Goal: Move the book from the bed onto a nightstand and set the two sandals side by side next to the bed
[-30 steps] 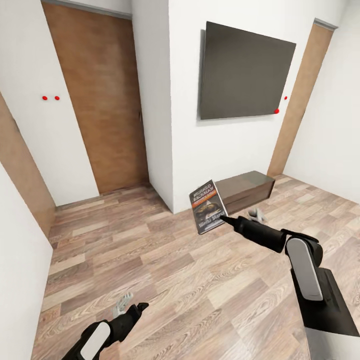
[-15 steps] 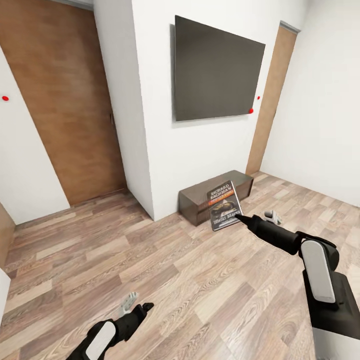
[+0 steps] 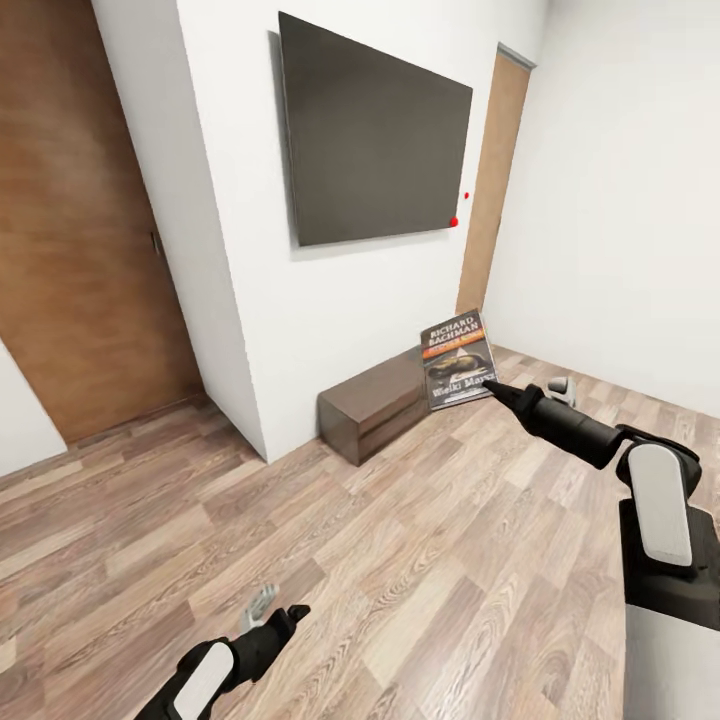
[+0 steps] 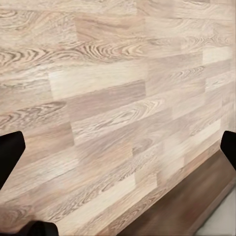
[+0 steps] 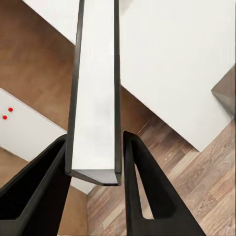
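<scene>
Right gripper is clamped on the book — right wrist view shows the two black fingers pinching the book's edge, pages seen end-on. In the head view the book stands upright at the tip of the outstretched right arm, cover toward the camera, long axis roughly vertical, carried in the air in front of the long low dark console under the wall-mounted TV. That console is not the target; no nightstand, bed or sandals are in these frames, so which way the drop-off lies from the gripper can't be told. Judged: robot is in transit with the book, and the placing will fall to the right arm since it holds the book. Left gripper hangs low over the wood-plank floor, holding nothing; left wrist view has its dark fingertips at opposite edges of the frame, so jaws wide apart. Small grey piece beyond the right arm is part of the right gripper. Lower corner of the book is hidden behind the gripper tip.
</scene>
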Controlling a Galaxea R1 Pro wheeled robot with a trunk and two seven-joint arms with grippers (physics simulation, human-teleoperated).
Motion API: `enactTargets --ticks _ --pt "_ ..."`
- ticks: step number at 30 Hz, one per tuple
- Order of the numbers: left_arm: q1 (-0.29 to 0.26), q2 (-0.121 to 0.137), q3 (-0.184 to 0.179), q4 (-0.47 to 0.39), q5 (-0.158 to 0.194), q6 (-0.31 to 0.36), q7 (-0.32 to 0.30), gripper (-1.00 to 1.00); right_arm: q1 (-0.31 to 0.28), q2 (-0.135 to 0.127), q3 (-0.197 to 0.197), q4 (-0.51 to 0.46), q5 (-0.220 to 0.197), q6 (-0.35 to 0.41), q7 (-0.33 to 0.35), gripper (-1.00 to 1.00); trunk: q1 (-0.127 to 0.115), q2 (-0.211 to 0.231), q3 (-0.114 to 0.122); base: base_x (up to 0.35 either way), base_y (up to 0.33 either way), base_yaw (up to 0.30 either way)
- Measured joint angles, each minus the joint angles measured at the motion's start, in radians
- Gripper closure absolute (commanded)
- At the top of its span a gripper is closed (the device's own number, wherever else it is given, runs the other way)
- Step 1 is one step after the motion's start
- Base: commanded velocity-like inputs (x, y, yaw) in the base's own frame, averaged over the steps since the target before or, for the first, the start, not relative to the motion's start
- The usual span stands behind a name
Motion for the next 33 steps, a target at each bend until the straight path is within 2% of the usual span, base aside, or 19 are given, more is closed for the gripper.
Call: enactTargets --ticks 3,4,5,6,9,10,12,14,21,29,31,33 --pt "0.000 -0.003 -0.001 -0.001 0.000 0.000 0.000 -1.00 -0.004 0.000 -0.001 0.016 -0.005 0.000 -0.001 1.00 0.000 0.000 0.000 0.329 0.000 -0.266" --pt "0.000 -0.007 -0.002 -0.001 0.000 -0.001 0.000 -1.00 -0.006 -0.002 -0.003 0.049 -0.006 0.000 -0.001 1.00 0.000 0.000 0.000 0.329 0.000 -0.266" --pt "0.000 -0.008 -0.002 -0.001 0.000 -0.001 0.001 -1.00 -0.007 -0.004 -0.003 0.058 0.010 0.000 -0.001 1.00 0.000 0.000 0.000 0.329 0.005 -0.266" --pt "0.000 -0.009 -0.002 -0.001 0.000 -0.001 0.000 -1.00 -0.007 -0.008 -0.004 0.065 -0.004 0.000 0.000 1.00 0.000 0.000 0.000 0.329 0.014 -0.266" --pt "0.000 -0.009 -0.002 0.000 0.000 -0.001 0.000 -1.00 -0.007 -0.020 -0.003 0.074 -0.002 0.000 0.001 1.00 0.000 0.000 0.000 0.329 0.034 -0.266" --pt "0.000 -0.010 -0.002 0.000 0.000 -0.001 0.000 -1.00 -0.002 -0.033 -0.003 0.080 -0.015 0.000 0.002 1.00 0.000 0.000 0.000 0.328 0.060 -0.266" --pt "0.001 -0.010 -0.002 0.000 0.000 -0.001 0.000 -1.00 0.004 -0.043 -0.001 0.085 -0.008 0.000 0.004 1.00 0.000 0.000 0.000 0.327 0.068 -0.266" --pt "0.000 -0.010 -0.002 0.000 0.000 -0.001 0.000 -1.00 0.006 -0.045 0.000 0.087 -0.017 0.000 0.004 1.00 0.000 0.000 0.000 0.327 0.077 -0.266" --pt "0.001 -0.012 -0.005 -0.001 0.000 -0.001 0.000 -1.00 0.020 -0.056 0.001 0.090 -0.010 0.000 0.005 1.00 0.000 0.000 0.000 0.326 0.085 -0.266" --pt "-0.029 -0.010 -0.032 -0.012 -0.002 -0.002 -0.004 -1.00 0.028 -0.062 -0.002 0.092 -0.003 0.000 0.002 1.00 0.000 0.000 0.000 0.326 0.073 -0.267" --pt "-0.037 -0.007 -0.050 -0.023 -0.016 -0.002 -0.006 -1.00 0.028 -0.064 -0.002 0.092 -0.002 0.000 0.002 1.00 0.000 0.000 0.000 0.326 0.037 -0.267" --pt "-0.039 -0.005 -0.088 -0.049 -0.051 -0.002 -0.008 -1.00 0.029 -0.065 -0.003 0.093 -0.002 0.000 0.002 1.00 0.000 0.000 0.000 0.326 0.024 -0.266"
